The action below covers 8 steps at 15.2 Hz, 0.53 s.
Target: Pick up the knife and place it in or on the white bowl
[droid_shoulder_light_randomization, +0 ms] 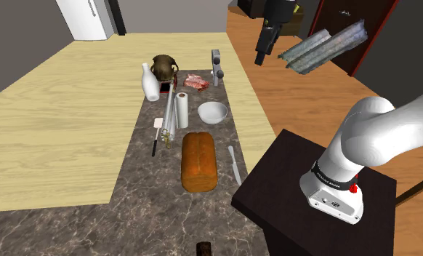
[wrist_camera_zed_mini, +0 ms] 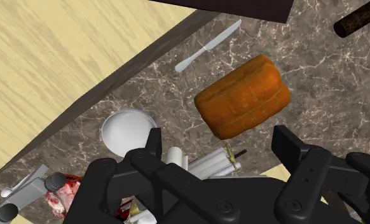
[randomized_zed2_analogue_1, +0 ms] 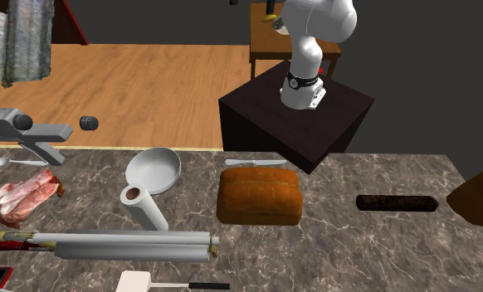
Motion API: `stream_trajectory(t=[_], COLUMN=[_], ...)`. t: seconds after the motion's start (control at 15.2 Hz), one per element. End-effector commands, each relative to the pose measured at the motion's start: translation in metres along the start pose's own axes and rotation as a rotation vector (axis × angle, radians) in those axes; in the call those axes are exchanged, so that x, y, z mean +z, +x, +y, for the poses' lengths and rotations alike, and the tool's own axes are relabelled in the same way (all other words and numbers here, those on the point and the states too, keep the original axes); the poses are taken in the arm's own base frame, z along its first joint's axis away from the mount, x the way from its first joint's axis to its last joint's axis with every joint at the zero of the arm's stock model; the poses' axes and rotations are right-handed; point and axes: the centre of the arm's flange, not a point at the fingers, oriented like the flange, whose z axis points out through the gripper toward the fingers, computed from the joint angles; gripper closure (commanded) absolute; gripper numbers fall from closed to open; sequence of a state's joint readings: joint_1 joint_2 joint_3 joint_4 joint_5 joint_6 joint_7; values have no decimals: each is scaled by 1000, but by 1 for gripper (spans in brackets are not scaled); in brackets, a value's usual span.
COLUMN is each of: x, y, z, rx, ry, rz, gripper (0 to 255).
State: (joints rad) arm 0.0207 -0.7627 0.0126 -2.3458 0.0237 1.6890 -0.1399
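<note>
The knife (droid_shoulder_light_randomization: pixel 234 164) is a plain grey table knife lying flat on the marble counter (droid_shoulder_light_randomization: pixel 152 211), near the edge that faces the stand, beside a brown bread loaf (droid_shoulder_light_randomization: pixel 198 160). It also shows as a thin grey knife (randomized_zed2_analogue_1: pixel 252 163) behind the loaf (randomized_zed2_analogue_1: pixel 260 197), and as the knife (wrist_camera_zed_mini: pixel 206 48) far below the hand. The white bowl (droid_shoulder_light_randomization: pixel 212 112) stands upright beyond the loaf; the bowl (randomized_zed2_analogue_1: pixel 154 170) (wrist_camera_zed_mini: pixel 128 130) looks empty. My gripper (droid_shoulder_light_randomization: pixel 262 52) hangs high above the counter, open, with nothing between its fingers (wrist_camera_zed_mini: pixel 154 143); the gripper (wrist_camera_zed_mini: pixel 219 141) looks down at loaf and bowl.
A paper towel roll (droid_shoulder_light_randomization: pixel 181 110), a bundle of long pale tubes and a spatula (droid_shoulder_light_randomization: pixel 158 134) lie by the bowl. Raw meat (droid_shoulder_light_randomization: pixel 196 82), a white vase (droid_shoulder_light_randomization: pixel 150 81) and a brown jug (droid_shoulder_light_randomization: pixel 163 67) stand further back. A dark cylinder (randomized_zed2_analogue_1: pixel 396 203) lies past the loaf. The dark stand (droid_shoulder_light_randomization: pixel 312 196) adjoins the counter.
</note>
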Motion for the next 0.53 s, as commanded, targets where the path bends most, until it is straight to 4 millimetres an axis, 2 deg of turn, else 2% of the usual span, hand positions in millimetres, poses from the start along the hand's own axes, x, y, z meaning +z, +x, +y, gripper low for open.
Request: stream_trajectory(t=[0.0,0.46], x=[0,91], y=[0,0], z=[0,-23], rx=[0,183], ry=[0,-36], rz=[0,-30], gripper=[0,0])
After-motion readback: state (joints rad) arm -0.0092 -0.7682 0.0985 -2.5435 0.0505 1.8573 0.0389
